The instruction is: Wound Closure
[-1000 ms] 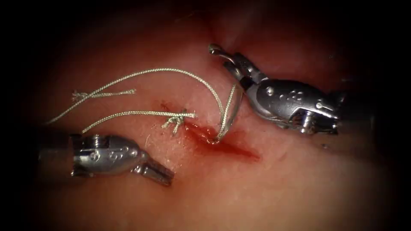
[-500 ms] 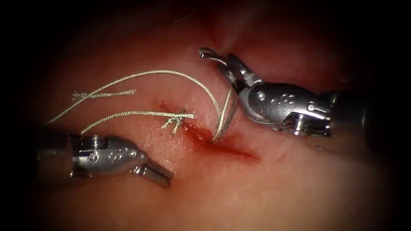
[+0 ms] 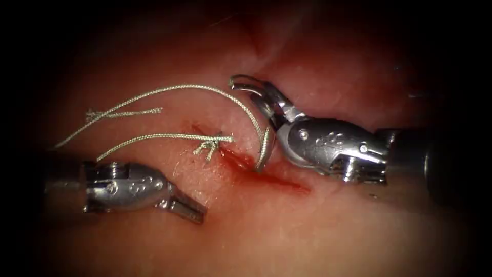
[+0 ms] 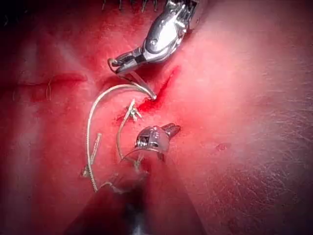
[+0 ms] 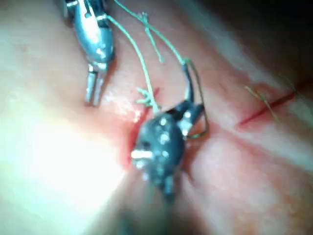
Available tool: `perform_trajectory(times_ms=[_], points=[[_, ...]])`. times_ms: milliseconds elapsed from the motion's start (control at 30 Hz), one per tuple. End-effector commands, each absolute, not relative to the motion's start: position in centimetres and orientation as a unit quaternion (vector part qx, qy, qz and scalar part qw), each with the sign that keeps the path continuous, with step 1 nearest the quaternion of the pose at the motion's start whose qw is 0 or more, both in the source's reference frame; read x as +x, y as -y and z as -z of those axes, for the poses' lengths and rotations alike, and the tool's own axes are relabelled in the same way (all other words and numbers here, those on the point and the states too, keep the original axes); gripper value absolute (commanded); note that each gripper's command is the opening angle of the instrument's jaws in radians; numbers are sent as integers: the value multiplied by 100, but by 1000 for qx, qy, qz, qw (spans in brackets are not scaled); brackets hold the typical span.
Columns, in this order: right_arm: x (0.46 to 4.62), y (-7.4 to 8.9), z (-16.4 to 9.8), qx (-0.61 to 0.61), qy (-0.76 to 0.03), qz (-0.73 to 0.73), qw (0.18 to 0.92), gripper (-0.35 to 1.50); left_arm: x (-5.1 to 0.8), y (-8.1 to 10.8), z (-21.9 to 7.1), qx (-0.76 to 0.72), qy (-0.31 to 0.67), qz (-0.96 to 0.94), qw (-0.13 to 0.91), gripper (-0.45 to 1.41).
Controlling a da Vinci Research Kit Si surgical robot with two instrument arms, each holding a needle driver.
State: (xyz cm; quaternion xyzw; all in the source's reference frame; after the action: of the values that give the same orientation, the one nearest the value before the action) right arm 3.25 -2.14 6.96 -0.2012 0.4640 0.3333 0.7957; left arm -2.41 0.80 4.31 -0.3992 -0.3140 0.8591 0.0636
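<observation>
Needle (image 3: 265, 146) mid-bite, apparently: the right hand (image 3: 254, 93) is clamped on its curve, one end in the tissue (image 3: 307, 231) at the cut (image 3: 277, 178). Finishing calls for wrist rotation. The left hand (image 3: 193, 212) is closed and empty.

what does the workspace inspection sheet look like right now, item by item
surface: tissue, with a cut wet with red fluid.
job's things: needle with its lower end in the tissue at the cut and its upper end by the right claw; thread arcs from it over the cut's left side; tied stitch across the cut.
clutter: cut end of thread, left of the cut.
grippers: left claw shut, holding nothing, left of the cut; right claw at the needle, hold unclear.
cables: nothing seen.
surroundings: nothing seen.
</observation>
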Motion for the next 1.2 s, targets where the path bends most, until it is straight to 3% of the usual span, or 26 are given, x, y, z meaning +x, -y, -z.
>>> perform_trajectory(times_ms=[33, 533, 1200], points=[[339, 218, -704, -200, -466, -342, 791, -35, -246, -79, -438, -400, 314, -859, 63, 4], [340, 212, -675, -183, -495, -385, 757, -35, -247, -79, -438, -399, 315, -859, 66, 4], [315, 194, -687, -103, -478, -449, 748, -35, -253, -79, -437, -398, 315, -858, 71, 4]])
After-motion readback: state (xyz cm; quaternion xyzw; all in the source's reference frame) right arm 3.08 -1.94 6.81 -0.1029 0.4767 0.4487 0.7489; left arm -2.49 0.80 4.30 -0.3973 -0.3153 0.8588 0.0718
